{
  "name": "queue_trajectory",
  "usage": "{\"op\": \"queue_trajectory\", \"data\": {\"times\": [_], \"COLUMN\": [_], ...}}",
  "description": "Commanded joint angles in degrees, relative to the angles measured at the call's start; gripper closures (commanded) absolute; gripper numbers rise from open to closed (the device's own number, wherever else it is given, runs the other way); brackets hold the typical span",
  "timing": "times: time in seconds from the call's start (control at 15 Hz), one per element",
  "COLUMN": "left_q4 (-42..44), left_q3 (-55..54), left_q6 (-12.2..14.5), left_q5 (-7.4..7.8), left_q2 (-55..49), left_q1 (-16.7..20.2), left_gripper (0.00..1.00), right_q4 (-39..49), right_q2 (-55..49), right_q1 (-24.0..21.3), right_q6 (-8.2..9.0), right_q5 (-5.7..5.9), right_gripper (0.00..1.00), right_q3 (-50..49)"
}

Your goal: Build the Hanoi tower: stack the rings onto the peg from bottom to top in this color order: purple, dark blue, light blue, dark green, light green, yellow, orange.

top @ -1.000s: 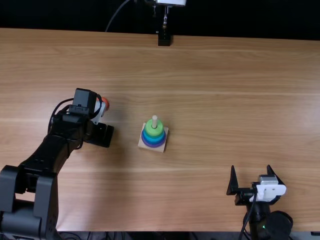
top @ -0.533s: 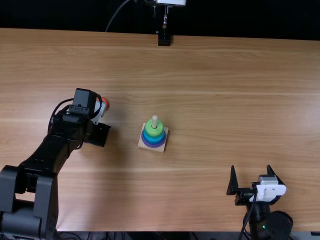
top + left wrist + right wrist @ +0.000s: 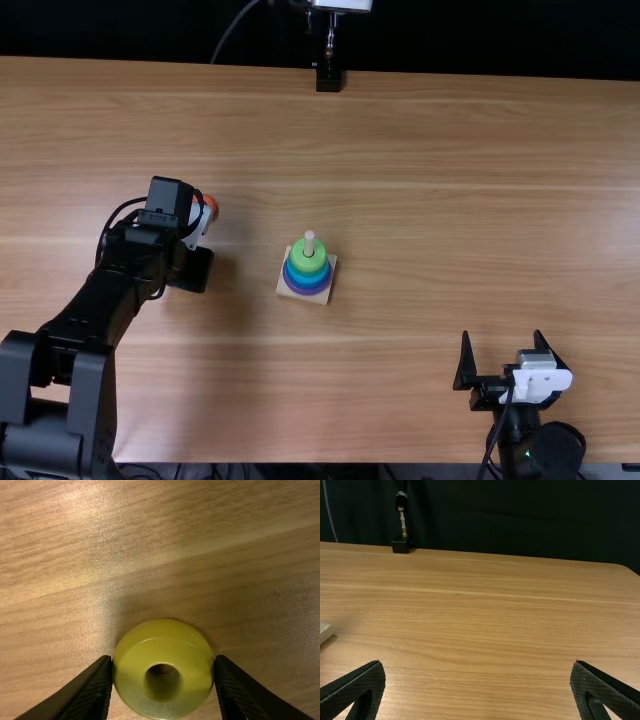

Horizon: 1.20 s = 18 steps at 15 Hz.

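Left gripper (image 3: 163,666): fingers drawn inward, now grasping yellow ring (image 3: 162,647), probably next for peg (image 3: 309,243). Right gripper (image 3: 477,665): fingers parted.

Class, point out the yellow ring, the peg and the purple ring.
Yellow ring (image 3: 163,650): left wrist view, on its face beside the hole.
Peg (image 3: 309,243): top view, on its upright shaft.
Purple ring (image 3: 307,291): top view, on its near edge.

Robotics lab, L arm (image 3: 110,295), R arm (image 3: 545,448), wood tbl (image 3: 450,200), blk backdrop (image 3: 500,35)
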Motion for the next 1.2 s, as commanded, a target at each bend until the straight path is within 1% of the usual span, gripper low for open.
{"op": "queue_trajectory", "data": {"times": [0.0, 0.07, 0.13, 0.2, 0.4, 0.53, 0.67, 0.8, 1.0, 1.13], "left_q4": [-3.0, -9.0, -14.1, -17.9, -30.3, -36.7, -39.3, -40.7, -40.6, -39.8], "left_q3": [5.2, 8.7, 11.6, 15.1, 23.5, 29.9, 34.7, 38.6, 43.6, 46.6], "left_q6": [0.5, 0.5, 0.6, 0.5, 0.1, 0.0, -0.2, -1.3, -6.2, -8.3], "left_q5": [0.37, 0.37, 0.79, 0.9, 0.9, 1.0, 1.0, 1.0, 1.0, 1.0], "left_q2": [-2.0, -2.5, -2.6, -2.5, -2.6, -2.5, -2.4, -2.3, -1.4, 0.8], "left_q1": [-0.1, -0.1, -0.3, -0.5, -4.4, -6.3, -8.7, -11.8, -15.7, -18.6], "left_gripper": [1.0, 1.0, 1.0, 1.0, 1.0, 1.0, 1.0, 1.0, 1.0, 1.0], "right_q4": [-4.4, -4.4, -4.4, -4.4, -4.4, -4.4, -4.4, -4.4, -4.4, -4.4], "right_q2": [-0.7, -0.7, -0.7, -0.7, -0.7, -0.7, -0.7, -0.7, -0.7, -0.7], "right_q1": [-0.5, -0.5, -0.5, -0.5, -0.5, -0.5, -0.5, -0.5, -0.5, -0.5], "right_q6": [-0.09, -0.09, -0.09, -0.09, -0.09, -0.09, -0.09, -0.09, -0.09, -0.09], "right_q5": [-0.28, -0.39, -0.39, -0.28, -0.39, -0.39, -0.39, -0.39, -0.39, -0.39], "right_gripper": [0.0, 0.0, 0.0, 0.0, 0.0, 0.0, 0.0, 0.0, 0.0, 0.0], "right_q3": [-2.9, -2.9, -2.9, -2.9, -2.9, -2.9, -2.9, -2.9, -2.9, -2.9]}}
